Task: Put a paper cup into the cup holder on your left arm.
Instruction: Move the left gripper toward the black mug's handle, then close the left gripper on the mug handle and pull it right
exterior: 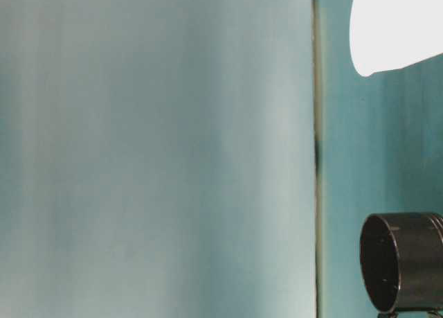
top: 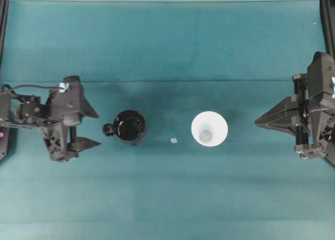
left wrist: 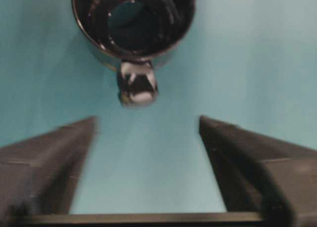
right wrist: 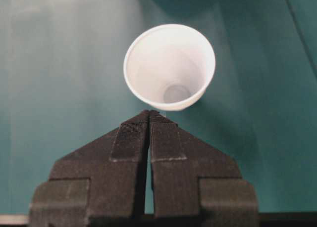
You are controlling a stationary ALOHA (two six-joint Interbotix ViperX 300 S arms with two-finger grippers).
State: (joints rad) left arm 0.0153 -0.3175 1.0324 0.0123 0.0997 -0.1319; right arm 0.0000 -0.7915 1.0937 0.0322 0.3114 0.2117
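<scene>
Paper cup (top: 209, 128) stands upright, mouth up, on the teal table (top: 167, 198), right of centre in overhead view. Cup holder (top: 130, 126) sits well apart from it to the left, loop handle pointing toward the left pincer (top: 93, 129). A tiny pale scrap (top: 174, 140) lies between cup and holder.

Right pincer (right wrist: 149, 113) is clenched, tips meeting, nothing held, pointed at the cup w/ tips still well above it and off to its right. Left pincer is released, fingers spread wide, empty, facing the holder's handle in wrist view.

Judged step: grasp the cup, not yet begun. To do it well, the right pincer probably needs to open wider than the rim first, then take one side of the wall just below the rim, w/ light squeeze, since thin paper likely crushes or ovals. Keep cup vertical for the carry, centre it over the holder and lower base-first. Left pincer could steady the holder by its handle so it doesn't skid.
</scene>
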